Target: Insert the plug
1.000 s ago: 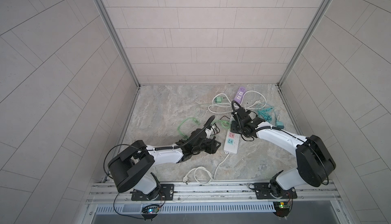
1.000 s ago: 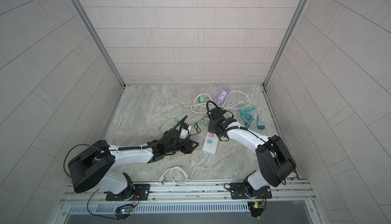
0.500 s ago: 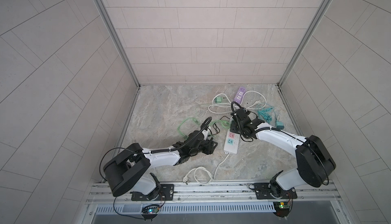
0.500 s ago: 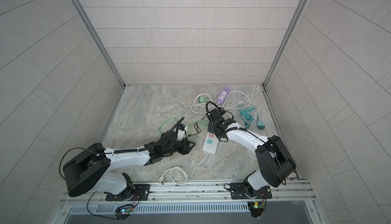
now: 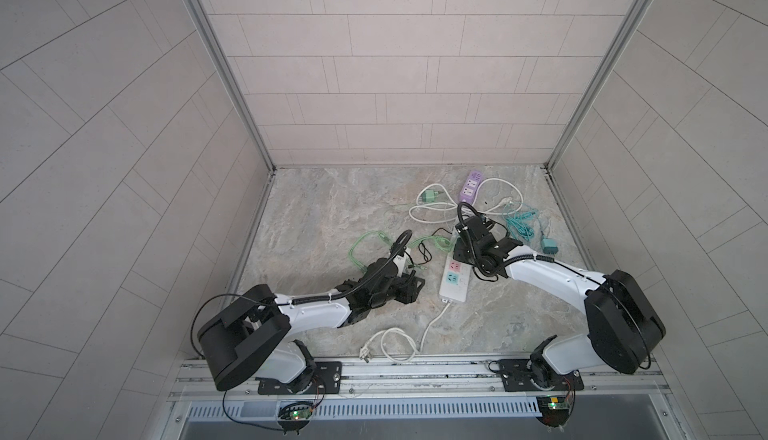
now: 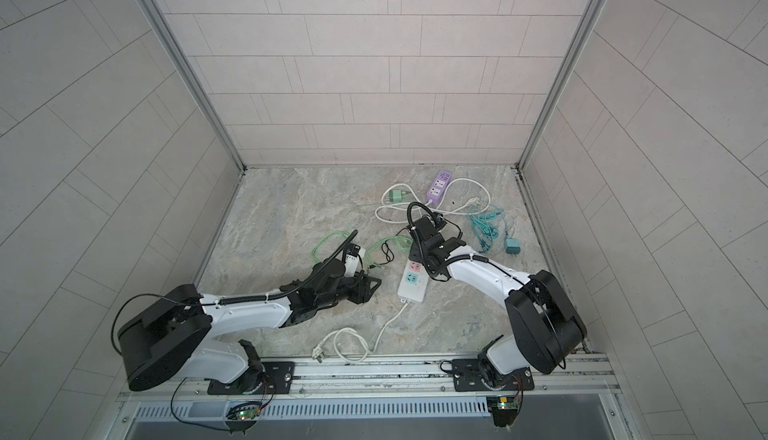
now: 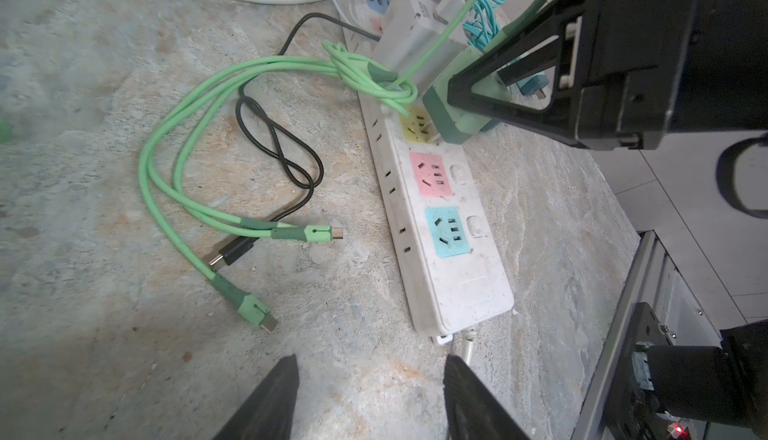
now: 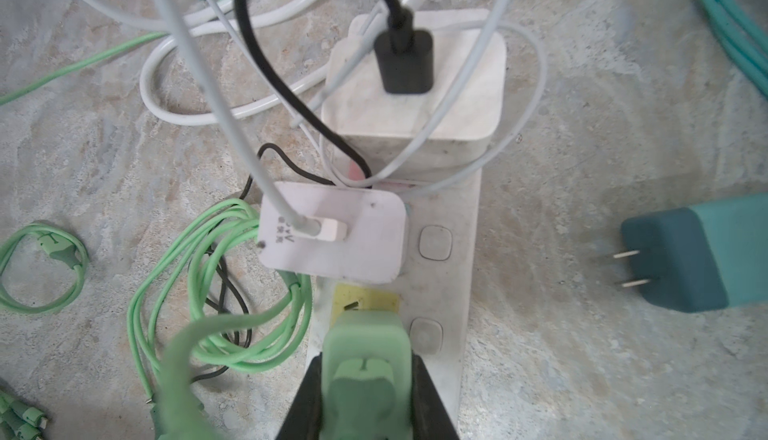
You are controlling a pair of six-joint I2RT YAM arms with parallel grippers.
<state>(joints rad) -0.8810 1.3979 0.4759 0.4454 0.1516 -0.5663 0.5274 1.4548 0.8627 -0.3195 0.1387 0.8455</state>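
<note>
My right hand (image 8: 365,365) is clamped on the green plug (image 8: 363,342), tilted over the yellow socket (image 8: 365,294) of the white power strip (image 7: 457,276) mid-counter and seemingly not seated, so pressing home is left; my left hand (image 7: 371,359) hovers open and empty at the strip's near end.

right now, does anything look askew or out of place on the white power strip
Yes. The green plug in the right gripper leans tilted over the yellow socket, whose slots are partly uncovered, so it is not seated. A green cable lies bunched across the white power strip.
</note>
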